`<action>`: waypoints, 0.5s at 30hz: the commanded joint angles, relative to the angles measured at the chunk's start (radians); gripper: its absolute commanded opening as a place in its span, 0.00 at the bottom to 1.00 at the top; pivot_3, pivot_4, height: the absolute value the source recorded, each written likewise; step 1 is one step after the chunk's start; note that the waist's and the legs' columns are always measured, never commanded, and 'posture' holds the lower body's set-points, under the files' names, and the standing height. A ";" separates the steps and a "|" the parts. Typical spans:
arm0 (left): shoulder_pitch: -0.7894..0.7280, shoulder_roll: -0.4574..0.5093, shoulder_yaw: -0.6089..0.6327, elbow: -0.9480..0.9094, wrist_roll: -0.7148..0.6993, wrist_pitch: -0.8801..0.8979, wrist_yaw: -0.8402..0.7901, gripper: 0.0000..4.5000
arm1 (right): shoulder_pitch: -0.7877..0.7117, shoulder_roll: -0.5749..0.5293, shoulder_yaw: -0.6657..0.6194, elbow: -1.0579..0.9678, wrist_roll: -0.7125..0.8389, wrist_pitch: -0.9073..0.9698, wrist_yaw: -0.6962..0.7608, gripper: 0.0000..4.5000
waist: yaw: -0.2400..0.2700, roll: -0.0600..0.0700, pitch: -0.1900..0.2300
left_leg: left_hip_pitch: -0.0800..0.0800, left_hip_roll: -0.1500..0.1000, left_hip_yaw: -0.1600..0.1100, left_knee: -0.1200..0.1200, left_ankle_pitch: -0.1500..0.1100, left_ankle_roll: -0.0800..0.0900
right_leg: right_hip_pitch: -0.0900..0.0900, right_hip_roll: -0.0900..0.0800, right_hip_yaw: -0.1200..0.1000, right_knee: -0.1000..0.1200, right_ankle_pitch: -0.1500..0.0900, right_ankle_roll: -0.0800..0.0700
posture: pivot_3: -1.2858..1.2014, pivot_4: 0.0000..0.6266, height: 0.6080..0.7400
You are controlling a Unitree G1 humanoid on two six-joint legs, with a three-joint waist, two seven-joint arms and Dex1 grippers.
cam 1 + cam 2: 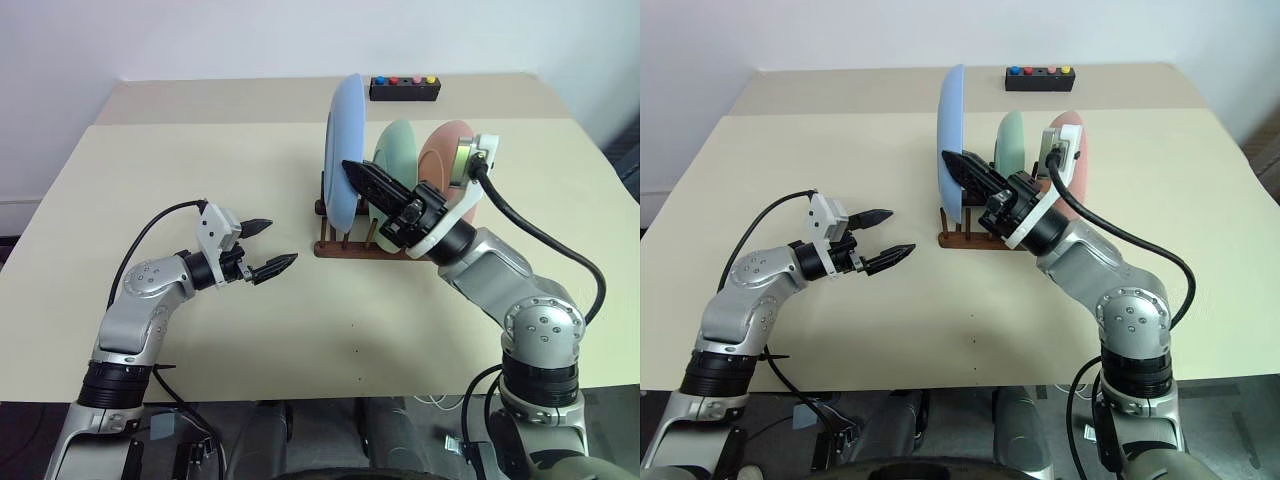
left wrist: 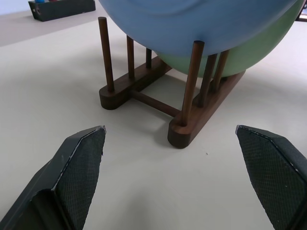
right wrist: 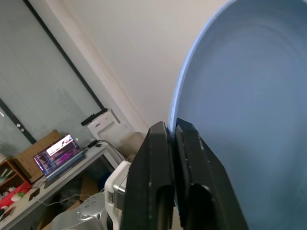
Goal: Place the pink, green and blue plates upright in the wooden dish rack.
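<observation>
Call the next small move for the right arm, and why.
Probably lower the blue plate into the rack with the right tool. That plate is still held upright just above its place in the rack, with the green plate and pink plate upright behind it. The right wrist view shows the fingers barely parted on the blue rim, so pulling away now could drag the plate.

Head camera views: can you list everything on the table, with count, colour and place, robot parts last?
blue plate: one, light blue, held upright just above the rack's left end.
green plate: one, mint green, upright in the middle.
pink plate: one, salmon pink, upright on the right.
wooden dish rack: one, dark brown, table centre.
button box: one, black with coloured buttons, far edge.
table: one, beige.
left hand: open, left of the rack.
right hand: fingers nearly together on the blue plate's rim.
</observation>
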 commanded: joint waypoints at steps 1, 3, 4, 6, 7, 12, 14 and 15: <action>-0.002 0.000 0.002 -0.033 -0.003 -0.011 -0.001 1.00 | -0.008 0.009 -0.013 -0.022 0.017 -0.012 0.003 0.40 | 0.000 0.000 0.000 | 0.000 0.000 0.000 0.000 0.000 0.000 | 0.000 0.000 0.000 0.000 0.000 0.000 | 0.52 0.24 1.00; -0.002 0.000 0.002 -0.034 -0.004 -0.010 -0.001 1.00 | -0.008 0.009 -0.013 -0.024 0.016 -0.013 0.005 0.63 | 0.000 0.000 0.000 | 0.000 0.000 0.000 0.000 0.000 0.000 | 0.000 0.000 0.000 0.000 0.000 0.000 | 0.52 0.24 1.00; -0.002 0.000 0.002 -0.034 -0.004 -0.010 0.000 1.00 | -0.008 0.008 -0.013 -0.025 0.014 -0.013 0.006 0.75 | 0.000 0.000 0.000 | 0.000 0.000 0.000 0.000 0.000 0.000 | 0.000 0.000 0.000 0.000 0.000 0.000 | 0.52 0.24 1.00; -0.002 -0.001 0.002 -0.034 -0.004 -0.009 0.000 1.00 | -0.009 0.005 -0.011 -0.028 0.004 -0.015 0.008 0.99 | 0.000 0.000 0.000 | 0.000 0.000 0.000 0.000 0.000 0.000 | 0.000 0.000 0.000 0.000 0.000 0.000 | 0.52 0.24 1.00; -0.001 -0.001 0.002 -0.034 -0.004 -0.009 0.000 1.00 | -0.009 0.003 -0.011 -0.030 -0.001 -0.016 0.009 1.00 | 0.000 0.000 0.000 | 0.000 0.000 0.000 0.000 0.000 0.000 | 0.000 0.000 0.000 0.000 0.000 0.000 | 0.52 0.24 1.00; -0.002 -0.002 0.000 -0.033 -0.005 -0.009 -0.001 1.00 | -0.017 -0.003 -0.009 -0.040 -0.046 -0.034 0.030 1.00 | 0.000 0.000 0.000 | 0.000 0.000 0.000 0.000 0.000 0.000 | 0.000 0.000 0.000 0.000 0.000 0.000 | 0.52 0.24 1.00; -0.002 -0.003 0.000 -0.033 -0.005 -0.009 -0.001 1.00 | -0.025 -0.011 -0.007 -0.048 -0.074 -0.040 0.045 1.00 | 0.000 0.000 0.000 | 0.000 0.000 0.000 0.000 0.000 0.000 | 0.000 0.000 0.000 0.000 0.000 0.000 | 0.52 0.24 1.00; -0.002 -0.003 0.000 -0.033 -0.005 -0.009 -0.001 1.00 | -0.032 -0.022 -0.005 -0.055 -0.096 -0.043 0.057 1.00 | 0.000 0.000 0.000 | 0.000 0.000 0.000 0.000 0.000 0.000 | 0.000 0.000 0.000 0.000 0.000 0.000 | 0.52 0.24 1.00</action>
